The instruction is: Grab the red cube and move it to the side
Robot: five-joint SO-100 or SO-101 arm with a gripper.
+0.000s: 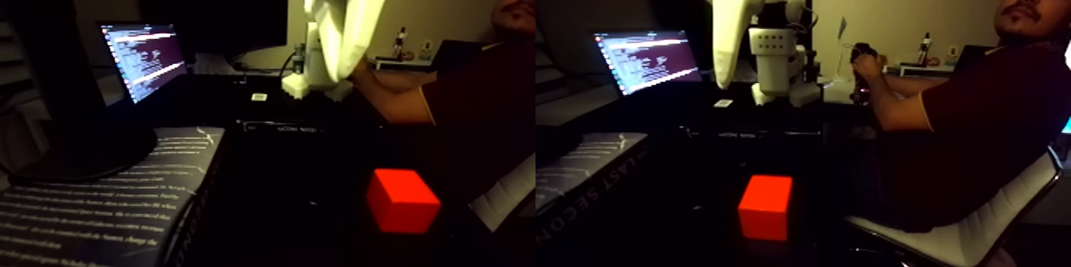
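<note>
Sitting flat on the dark table point(319, 206), red cube point(402, 200), flat face toward camera

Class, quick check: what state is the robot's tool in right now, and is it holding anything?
White plastic tool: raised well above the bright red-orange cube, holding nothing; whether it is open or closed cannot be told.

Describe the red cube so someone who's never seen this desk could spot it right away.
Start at the dark desk below the raised white gripper. In front of the open laptop, the red cube sits alone. It is the brightest thing there, glowing red-orange against black.
</note>
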